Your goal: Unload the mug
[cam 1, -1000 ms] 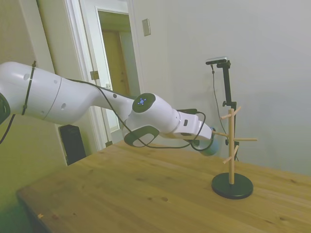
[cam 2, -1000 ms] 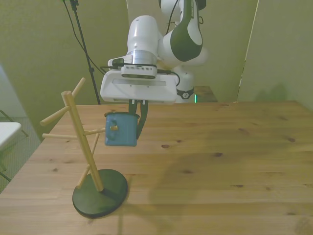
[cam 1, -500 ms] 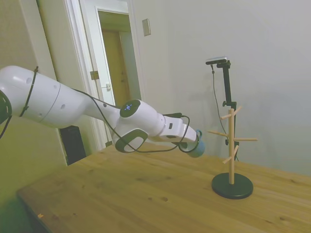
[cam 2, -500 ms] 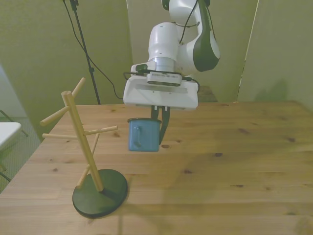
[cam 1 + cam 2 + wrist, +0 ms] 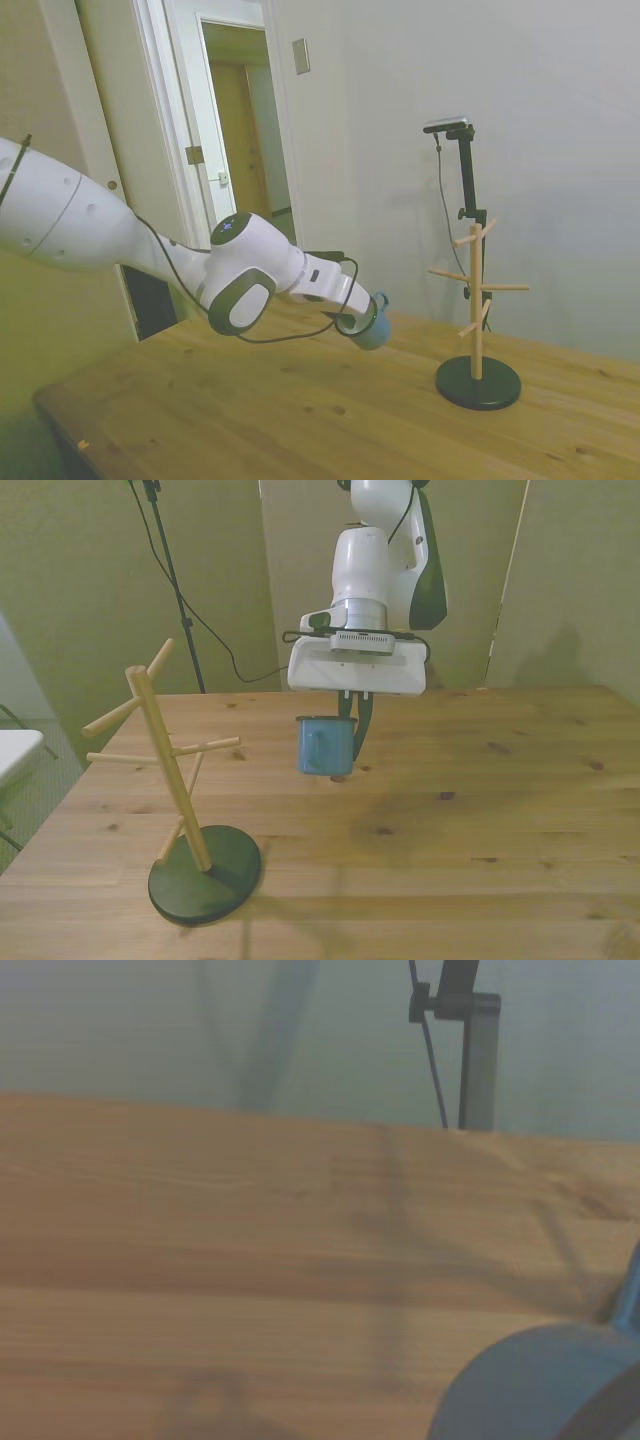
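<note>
A wooden mug tree [image 5: 182, 780] stands on the wooden table [image 5: 480, 830] toward the front view's left, its pale post tilted a little on a round dark base [image 5: 204, 872]. Pegs stick out from the post at several heights, and all of them are bare. In the side view the tree [image 5: 476, 300] stands well apart from the arm's end, with open table between them. Behind the table in that view are a pale wall, a white door frame and an open doorway [image 5: 235, 150]. In the front view a thin dark tripod leg with a cable [image 5: 175, 580] shows against the green wall at the back.

Nothing lies on the table between the tree and the arm.

The mug [image 5: 325, 746] hangs above the table near its middle, clear of the tree's nearest peg and not touching the wood. It is teal-blue with a thin dark rim, and its loop handle faces the front camera. It sits tilted under the wide white body of the hand. The gripper [image 5: 355, 715] is clamped on the mug's wall at the rim, with one dark finger running down the side toward the front view's right. In the side view the mug [image 5: 372, 325] shows as a small blue shape at the tip of the arm, tilted. In the wrist view a blurred grey-blue curve [image 5: 540, 1385] fills one corner over the table's planks.
</note>
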Controlling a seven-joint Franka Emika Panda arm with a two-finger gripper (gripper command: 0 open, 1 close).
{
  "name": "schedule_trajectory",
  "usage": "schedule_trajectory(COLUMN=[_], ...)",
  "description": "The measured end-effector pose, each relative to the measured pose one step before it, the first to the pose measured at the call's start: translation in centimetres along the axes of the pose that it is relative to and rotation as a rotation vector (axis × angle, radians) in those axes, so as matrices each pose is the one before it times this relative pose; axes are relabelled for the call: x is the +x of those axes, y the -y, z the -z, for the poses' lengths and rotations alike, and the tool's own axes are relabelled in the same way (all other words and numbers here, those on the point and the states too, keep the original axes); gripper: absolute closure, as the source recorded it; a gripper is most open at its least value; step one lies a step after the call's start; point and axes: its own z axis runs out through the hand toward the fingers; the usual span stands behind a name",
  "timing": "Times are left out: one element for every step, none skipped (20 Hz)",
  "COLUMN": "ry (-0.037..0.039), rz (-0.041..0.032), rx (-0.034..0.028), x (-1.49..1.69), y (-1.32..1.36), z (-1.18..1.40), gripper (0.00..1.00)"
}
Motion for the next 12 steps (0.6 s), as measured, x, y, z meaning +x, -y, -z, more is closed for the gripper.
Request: schedule_trajectory(ry=[0.0066, 0.00506, 0.00441, 0.00067, -0.00297, 0.00235, 0.01417, 0.02073, 0.02189, 0.02106, 0.01974, 0.0224], rz=[-0.00723, -0.00867, -0.00958, -0.00834, -0.00702, -0.00685, -0.00153, 0.00848, 0.01128, 0.00746, 0.00378, 0.00522], rx=[-0.01942, -0.02228, -0.02981, -0.03558, -0.03547, -0.03315, -0.02987, -0.02793, -0.02304, -0.01902, -0.01518, -0.01256], x=[-0.636, -0.521, -0.354, -0.162, -0.165, -0.357, -0.637, -0.821, -0.886, -0.792, -0.608, -0.421], y=[-0.349, -0.374, -0.424, -0.534, -0.41, -0.306, -0.137, 0.097, 0.223, 0.215, 0.187, 0.138], z=[0.324, 0.326, 0.337, 0.33, 0.366, 0.315, 0.191, 0.151, 0.057, -0.01, -0.057, -0.096], gripper=[1.0, 1.0, 1.0, 1.0, 1.0, 1.0, 1.0, 1.0, 1.0, 1.0, 1.0, 1.0])
